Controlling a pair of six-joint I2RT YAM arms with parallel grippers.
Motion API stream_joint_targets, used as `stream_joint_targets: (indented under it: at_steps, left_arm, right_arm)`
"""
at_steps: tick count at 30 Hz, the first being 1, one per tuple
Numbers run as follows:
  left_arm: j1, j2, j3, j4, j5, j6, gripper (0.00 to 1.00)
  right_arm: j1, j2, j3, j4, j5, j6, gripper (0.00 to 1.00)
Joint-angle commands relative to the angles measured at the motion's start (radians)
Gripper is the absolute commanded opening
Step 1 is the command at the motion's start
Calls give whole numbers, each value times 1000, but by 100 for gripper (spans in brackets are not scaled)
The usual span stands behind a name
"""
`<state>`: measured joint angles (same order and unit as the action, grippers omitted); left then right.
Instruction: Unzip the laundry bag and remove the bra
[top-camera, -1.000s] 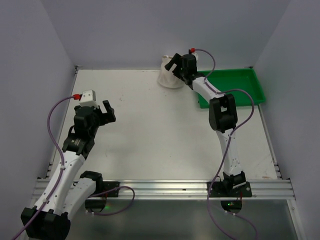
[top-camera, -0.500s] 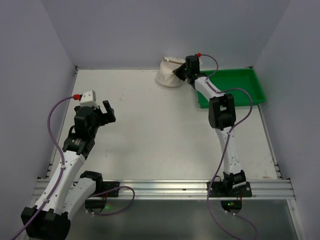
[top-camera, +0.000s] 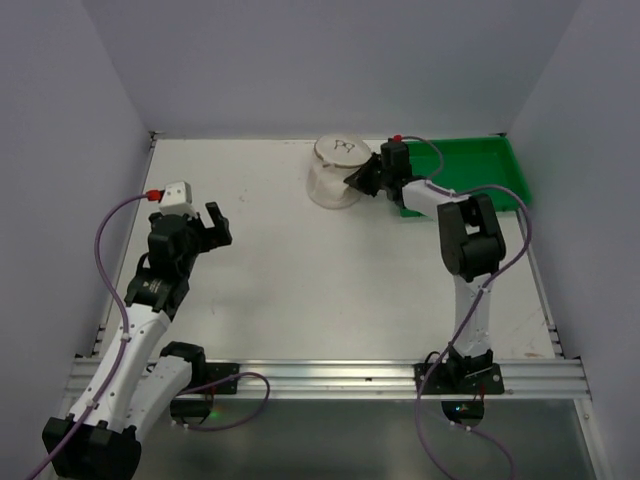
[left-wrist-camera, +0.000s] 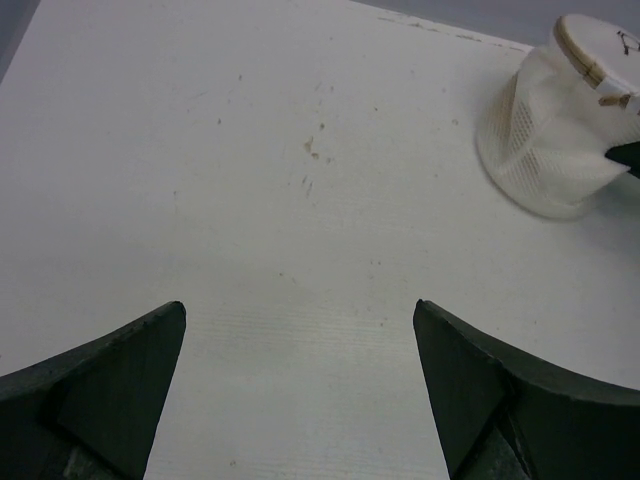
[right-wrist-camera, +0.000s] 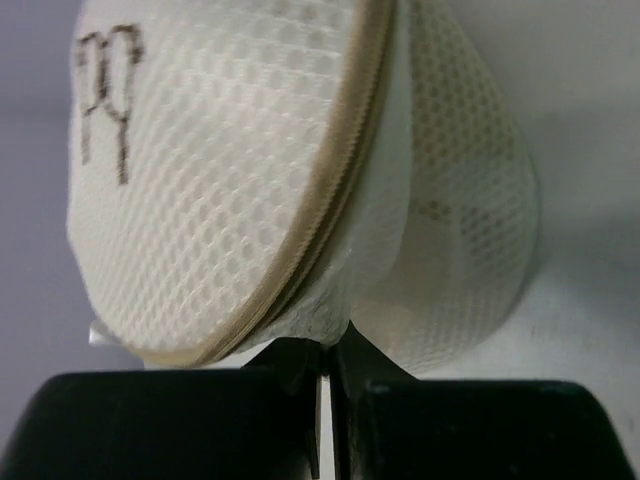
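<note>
The laundry bag (top-camera: 335, 172) is a cream-white mesh pouch at the far middle of the table, its face with the small black drawing turned up. In the right wrist view the laundry bag (right-wrist-camera: 290, 170) fills the frame, its tan zip (right-wrist-camera: 340, 190) curving round the rim. My right gripper (top-camera: 364, 181) (right-wrist-camera: 328, 362) is shut on a fold of the bag's mesh just below the zip. My left gripper (top-camera: 214, 224) (left-wrist-camera: 300, 320) hangs open over the bare table at the left, far from the laundry bag (left-wrist-camera: 560, 130). The bra is hidden.
A green rectangular tray (top-camera: 470, 172) lies at the far right, just behind my right forearm. The enclosure walls stand close on the left, right and far sides. The white table (top-camera: 300, 270) stretches between the two arms.
My right gripper went from open to shut on the bag's mesh and drew back toward the near right. The bag tipped so its drawn face turned up. The left arm stayed still.
</note>
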<state>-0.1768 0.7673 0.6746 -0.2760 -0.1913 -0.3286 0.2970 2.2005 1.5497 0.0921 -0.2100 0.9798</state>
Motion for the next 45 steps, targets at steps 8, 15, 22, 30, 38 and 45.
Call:
stream_joint_targets:
  at_steps: [8,15,22,30,38,45]
  left_arm:
    - [10,42,33,3,298,-85,100]
    - [-26,202,-16,125,562,-251,100]
    - [-179,385,8,256,509,-395,100]
    - [-208,441,2,396,478,-521,97]
    - [-265,366,-171,463,342,-693,88]
    - [-282,405,-155,511,329,-716,83]
  right_arm:
    - [154,-544,-512,-55,-321,-426,0]
    - [183,-703,-687,-149,-384,-598,0]
    - [183,-838,-750,-229,-306,-655,30]
    - [186,-1123,-824,-258,-131,-564,77]
    - [309,-1311,-881,-197,58,-512,75]
    - [396,-1257,-881,-161,110,-503,73]
